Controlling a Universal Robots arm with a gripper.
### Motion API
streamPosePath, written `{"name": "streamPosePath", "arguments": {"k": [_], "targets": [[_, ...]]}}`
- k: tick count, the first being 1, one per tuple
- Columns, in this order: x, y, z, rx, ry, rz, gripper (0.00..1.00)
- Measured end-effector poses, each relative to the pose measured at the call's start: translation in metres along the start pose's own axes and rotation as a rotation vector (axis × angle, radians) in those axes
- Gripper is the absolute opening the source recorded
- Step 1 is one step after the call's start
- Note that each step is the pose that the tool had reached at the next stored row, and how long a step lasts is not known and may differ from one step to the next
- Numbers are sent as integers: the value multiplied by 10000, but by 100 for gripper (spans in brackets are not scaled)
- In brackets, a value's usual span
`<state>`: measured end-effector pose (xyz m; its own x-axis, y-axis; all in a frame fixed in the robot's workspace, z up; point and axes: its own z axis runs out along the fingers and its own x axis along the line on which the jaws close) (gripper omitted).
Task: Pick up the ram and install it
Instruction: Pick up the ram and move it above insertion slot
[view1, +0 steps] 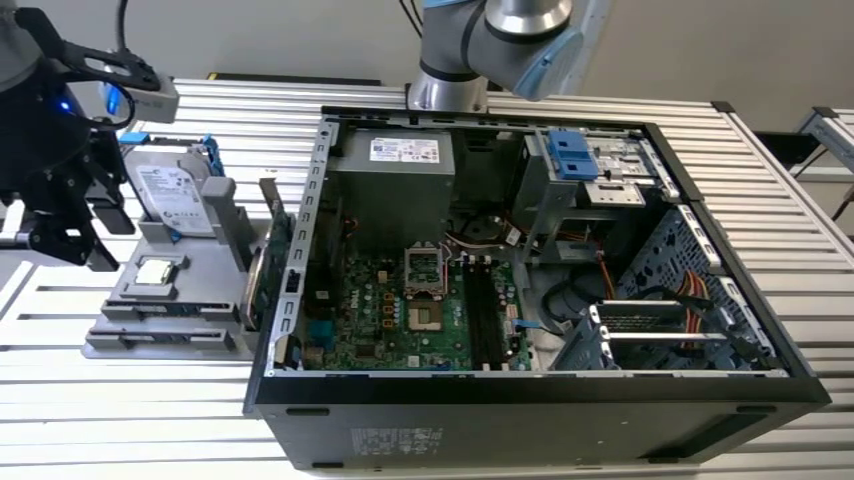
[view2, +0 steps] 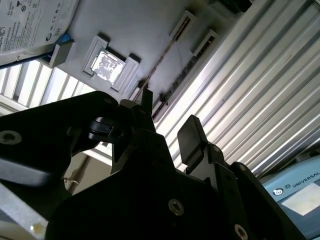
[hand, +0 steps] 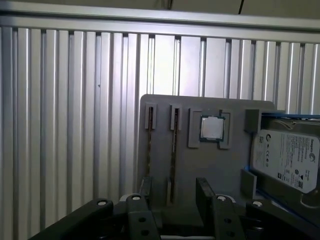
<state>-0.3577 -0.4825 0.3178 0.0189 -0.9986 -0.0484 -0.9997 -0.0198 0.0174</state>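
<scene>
Evidently empty: gripper (hand: 171, 202) jaws wide apart above the ram (hand: 173, 150), which stands edge-up in a grey fixture (hand: 220, 170) slot, lower centre of the first wrist view. Light, stiff, probably fragile; pinch the flat faces mid-length.

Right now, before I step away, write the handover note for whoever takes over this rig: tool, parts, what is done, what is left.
Tool: open and empty, near the gray tray that sits beside the open computer case.
Ram: standing on edge in its tray slot, not gripped. Another thin stick sits in the next slot.
Also on the tray: processor and hard drive.
Done: nothing picked up.
Left: the whole job, both pick-up and installation on the motherboard.
</scene>
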Motion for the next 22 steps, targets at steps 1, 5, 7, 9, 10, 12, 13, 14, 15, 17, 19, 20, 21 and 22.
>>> {"name": "streamPosePath", "arguments": {"k": [1,5,7,9,10,12,13,14,15,17,19,20,21,22], "targets": [[0,0,8,1,-1,0,100],[2,-1,38,1,-1,0,100],[3,-1,54,0,0,0,100],[4,-1,70,1,-1,1,100],[7,-1,77,1,0,1,100],[12,-1,93,0,0,0,100],[16,-1,100,-1,1,0,100],[20,-1,107,-1,1,0,100],[25,-2,116,0,0,0,100],[40,-1,131,1,-1,0,100],[53,-2,148,3,-2,0,100],[61,-2,155,1,-1,0,100],[67,-2,163,1,-1,0,100],[74,-2,170,1,-1,0,100]]}}
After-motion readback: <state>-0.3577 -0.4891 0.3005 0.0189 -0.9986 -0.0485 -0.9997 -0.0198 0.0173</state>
